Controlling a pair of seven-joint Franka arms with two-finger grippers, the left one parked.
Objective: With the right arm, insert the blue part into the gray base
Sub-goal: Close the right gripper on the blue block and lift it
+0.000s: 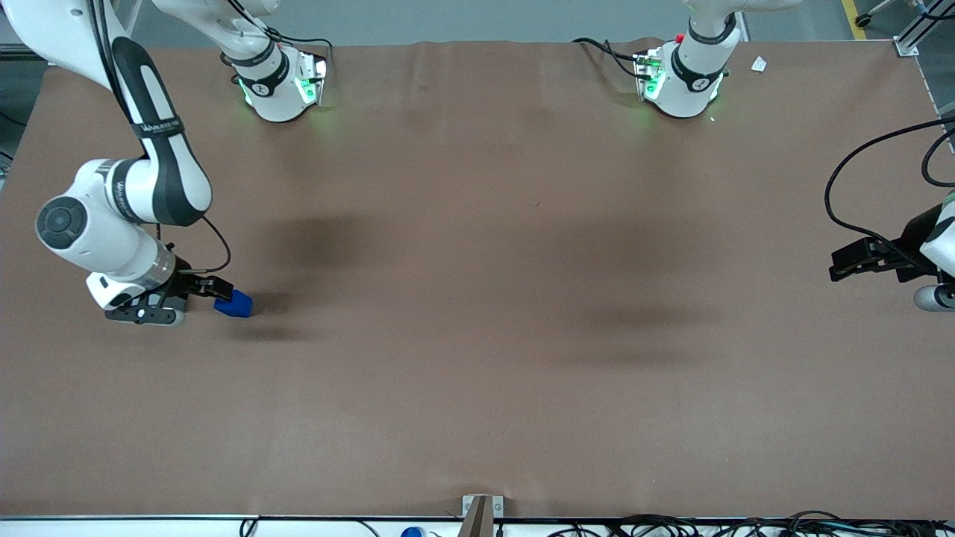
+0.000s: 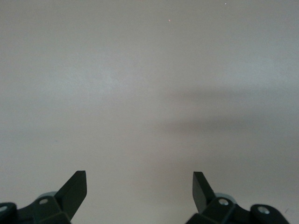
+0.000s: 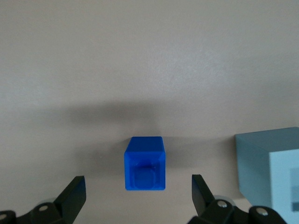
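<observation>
A wide brown table lies under the white right arm, which bends low at the working arm's end. The gray base stands just beside the blue part, apart from it, its socket partly visible. The gripper hovers over the blue part, fingers spread wide on either side, touching nothing.

Blue part beside gray base

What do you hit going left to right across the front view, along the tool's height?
right arm → tool, open around the block → blue part → bare brown table.
</observation>
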